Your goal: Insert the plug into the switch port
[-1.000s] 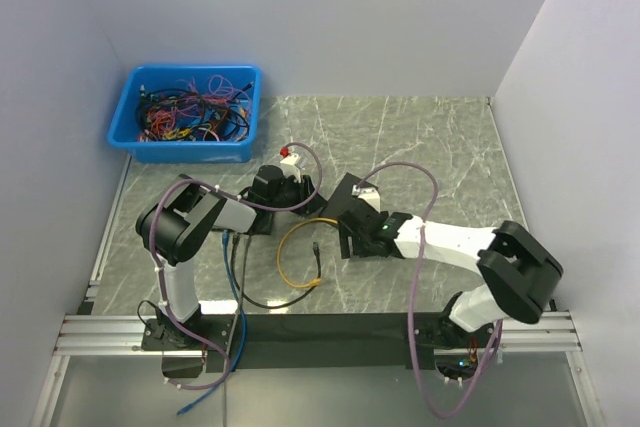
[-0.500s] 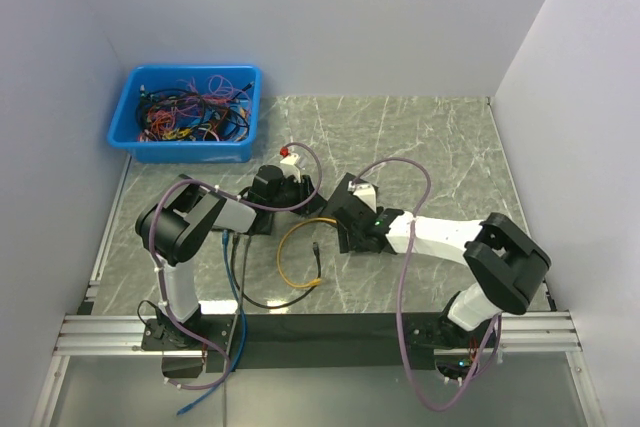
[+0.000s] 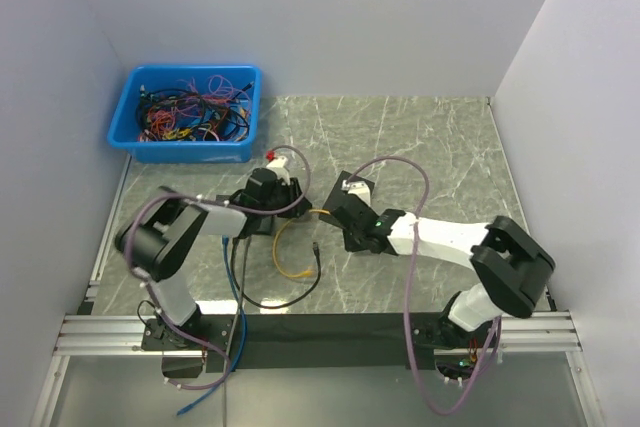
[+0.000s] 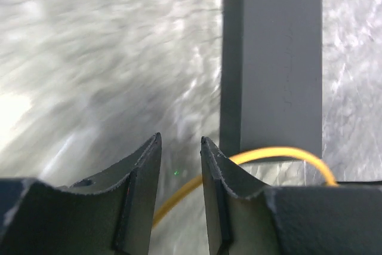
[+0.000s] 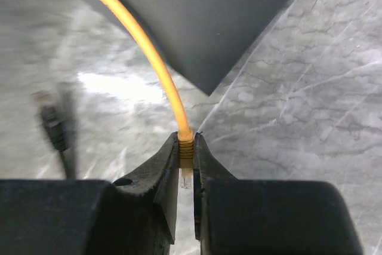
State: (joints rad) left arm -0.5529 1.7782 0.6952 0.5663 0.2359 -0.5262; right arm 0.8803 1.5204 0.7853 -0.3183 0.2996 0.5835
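In the right wrist view my right gripper (image 5: 187, 137) is shut on the ribbed boot of the yellow cable's plug (image 5: 185, 150), and the clear tip shows between the fingers. The yellow cable (image 5: 137, 34) runs up across the dark grey switch (image 5: 197, 16), which lies just ahead. No port face shows. My left gripper (image 4: 180, 141) is open with nothing between its fingers. It hovers low over the marble, with the switch (image 4: 271, 70) ahead to its right and the yellow cable (image 4: 280, 153) curving in front of that. From above, both grippers meet mid-table: left (image 3: 283, 197), right (image 3: 337, 210).
A blue bin (image 3: 187, 112) of tangled cables sits at the back left. The yellow loop (image 3: 290, 252) and a black cable with its loose plug (image 3: 317, 247) lie on the table in front of the grippers. A blue cable (image 3: 232, 277) runs near the left arm's base.
My right gripper has closed on the yellow plug after standing open. The left arm has drawn back to the left, and the yellow loop has shifted slightly.
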